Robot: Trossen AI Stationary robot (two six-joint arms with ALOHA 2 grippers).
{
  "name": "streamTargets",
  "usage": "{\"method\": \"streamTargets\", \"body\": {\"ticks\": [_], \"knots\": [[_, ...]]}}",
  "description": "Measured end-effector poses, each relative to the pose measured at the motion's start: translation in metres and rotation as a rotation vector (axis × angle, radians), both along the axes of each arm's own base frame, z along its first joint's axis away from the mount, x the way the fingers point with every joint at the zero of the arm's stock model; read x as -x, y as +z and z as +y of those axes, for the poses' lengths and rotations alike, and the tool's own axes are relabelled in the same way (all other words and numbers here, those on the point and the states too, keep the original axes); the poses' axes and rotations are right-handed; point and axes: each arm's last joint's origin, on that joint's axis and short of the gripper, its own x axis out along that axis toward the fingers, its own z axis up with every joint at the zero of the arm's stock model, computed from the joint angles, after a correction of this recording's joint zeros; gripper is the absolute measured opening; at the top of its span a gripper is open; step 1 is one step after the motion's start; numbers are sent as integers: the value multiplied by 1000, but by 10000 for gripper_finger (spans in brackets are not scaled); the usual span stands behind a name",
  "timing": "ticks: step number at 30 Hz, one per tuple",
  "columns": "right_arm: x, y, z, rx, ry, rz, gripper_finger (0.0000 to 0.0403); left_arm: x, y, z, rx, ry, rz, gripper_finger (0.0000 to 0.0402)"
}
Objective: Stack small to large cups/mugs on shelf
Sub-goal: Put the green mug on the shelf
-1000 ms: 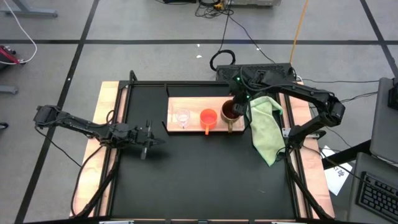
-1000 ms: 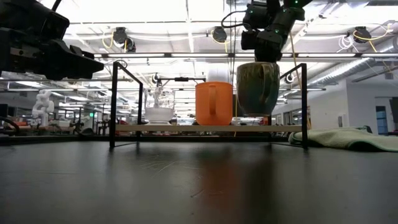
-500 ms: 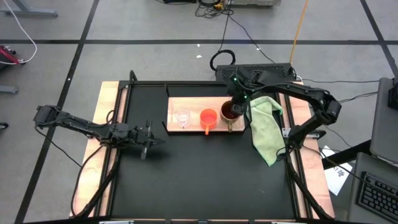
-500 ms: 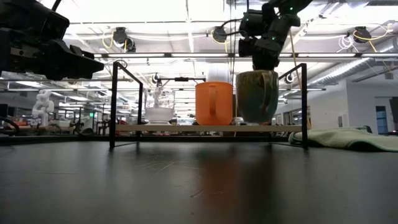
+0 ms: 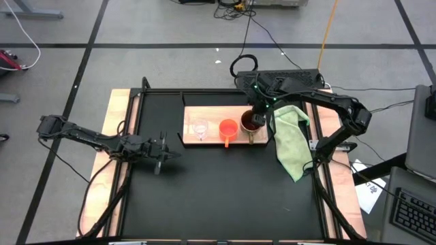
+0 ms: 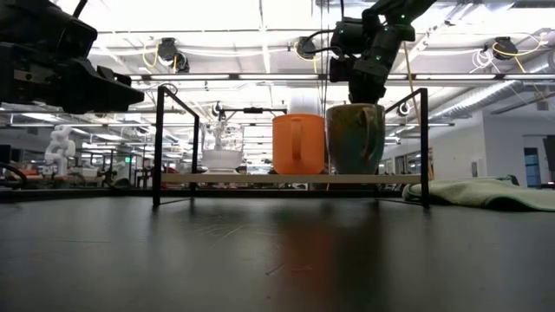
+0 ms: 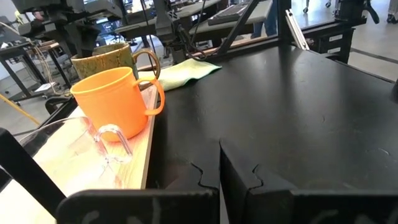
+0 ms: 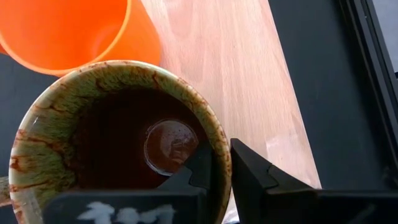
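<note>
The shelf point(image 5: 211, 112) lies at the table's far middle. On it stand, left to right, the clear glass cup point(image 5: 199, 129), the orange mug point(image 5: 228, 129) and the brown mug point(image 5: 253, 122), each on its base; the low view shows the brown mug point(image 6: 355, 139) down on the board point(image 6: 260, 178) beside the orange mug point(image 6: 299, 143). My right gripper point(image 8: 222, 155) is shut on the brown mug's rim from above. My left gripper point(image 7: 221, 171) is shut and empty, above the table's left middle point(image 5: 163, 151). My right gripper pinches the brown mug's rim point(image 8: 219, 140) on the side away from the orange mug. One finger point(image 8: 200, 163) is inside the mug and one point(image 8: 250, 167) is outside. The fingers point down from above. The mug stands upright with its base on the shelf.
A light green cloth point(image 5: 289, 139) lies just right of the shelf, hanging over the table's frame. Dark frame posts point(image 6: 159, 143) stand at the shelf's corners. The black table top point(image 5: 218, 190) stretches toward the near edge.
My right gripper has gone down with the brown mug and a little toward the orange mug. The mug, held clear above the shelf a second ago, now stands upright on the board next to the orange mug.
</note>
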Motion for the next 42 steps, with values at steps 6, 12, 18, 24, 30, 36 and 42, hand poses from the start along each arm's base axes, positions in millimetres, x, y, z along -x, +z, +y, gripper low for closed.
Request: {"method": "streamTargets", "body": {"ticks": [6,12,18,24,30,36,42], "knots": [[-1,-1,0,3,14,4,25,0,-1,0,-1,0,6,3],[-2,-3,-1,5,21,5,25,0,-1,0,-1,0,11,3],[-2,-3,-1,5,21,5,25,0,-1,0,3,0,11,3],[-2,-3,-1,6,20,6,27,0,-1,0,3,0,12,3],[-2,-3,-1,5,15,5,29,0,-1,0,6,0,12,3],[-3,-3,-2,7,14,-1,42,0,-2,0,15,2,24,3],[-4,-2,-2,16,14,-15,52,0,-2,0,23,3,26,3]]}}
